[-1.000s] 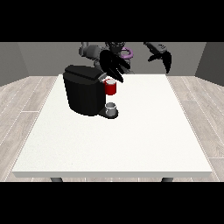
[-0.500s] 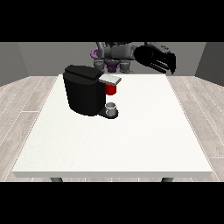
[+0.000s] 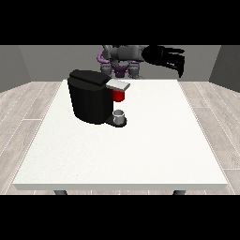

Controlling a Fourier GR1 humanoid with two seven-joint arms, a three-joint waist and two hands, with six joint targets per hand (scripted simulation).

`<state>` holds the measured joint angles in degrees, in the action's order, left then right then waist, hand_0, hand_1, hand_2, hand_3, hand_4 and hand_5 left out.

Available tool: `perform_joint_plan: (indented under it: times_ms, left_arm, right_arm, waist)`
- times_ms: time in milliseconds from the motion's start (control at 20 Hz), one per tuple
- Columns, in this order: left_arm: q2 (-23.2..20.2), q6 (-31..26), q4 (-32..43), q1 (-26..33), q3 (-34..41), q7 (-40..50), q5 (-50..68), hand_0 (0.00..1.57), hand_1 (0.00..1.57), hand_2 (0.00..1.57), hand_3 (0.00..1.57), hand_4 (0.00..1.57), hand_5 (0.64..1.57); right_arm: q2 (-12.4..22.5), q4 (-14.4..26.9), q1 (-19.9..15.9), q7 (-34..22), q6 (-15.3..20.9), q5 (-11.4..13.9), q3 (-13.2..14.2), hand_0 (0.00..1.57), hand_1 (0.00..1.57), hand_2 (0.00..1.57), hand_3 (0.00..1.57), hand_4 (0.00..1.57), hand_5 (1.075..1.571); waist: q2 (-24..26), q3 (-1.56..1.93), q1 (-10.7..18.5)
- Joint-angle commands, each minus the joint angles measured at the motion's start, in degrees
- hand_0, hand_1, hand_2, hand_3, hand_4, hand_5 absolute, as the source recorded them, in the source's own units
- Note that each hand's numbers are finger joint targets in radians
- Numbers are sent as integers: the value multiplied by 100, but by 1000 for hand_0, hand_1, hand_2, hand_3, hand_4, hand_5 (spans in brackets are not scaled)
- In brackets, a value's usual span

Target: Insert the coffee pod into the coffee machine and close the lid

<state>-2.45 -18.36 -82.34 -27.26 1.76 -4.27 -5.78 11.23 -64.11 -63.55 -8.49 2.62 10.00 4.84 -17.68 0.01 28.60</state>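
- Machine (image 3: 91, 101): black, stands on the white surface (image 3: 140, 150) toward its far-left part, upright. Lid (image 3: 117, 85) appears lowered, a grey slab over the brew head.
- A red thing at the machine (image 3: 119, 95) sits just under the lid.
- A grey thing (image 3: 120, 116) rests on the machine's base, below the red thing. Cannot tell whether it is the pod; no pod is plainly visible elsewhere on the surface.
- Robot hand at the view's right (image 3: 169, 57): raised above the far edge of the surface, well apart from the machine, fingers pointing sideways to the right, nothing in it.
- The other robot hand: not seen in this view.
- Judgement: the task looks at or near its end, or the pod is unaccounted for; this view does not settle which.
- Risks: if the grey thing is the pod, it is still outside the chamber, and the lid is down over nothing. Any return of the raised robot hand toward the machine could catch the lid edge or nudge the machine sideways.
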Motion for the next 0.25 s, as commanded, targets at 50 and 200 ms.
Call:
perform_joint_plan:
  times_ms: [50, 200]
  left_arm:
    - [-6, 162, 35, 533, 171, 8, 35, 0, 0, 0, 0, 266, 1571]
    - [-106, 177, 179, 889, 307, -54, 50, 0, 0, 0, 0, 266, 1571]
  right_arm:
    - [-670, -124, 718, 692, -189, -110, -447, 0, 0, 0, 0, 181, 1571]
    - [-980, -147, 904, 747, -135, -147, -576, 0, 0, 0, 0, 259, 1571]
  waist:
    - [542, -1, -605]
    - [847, -2, -890]
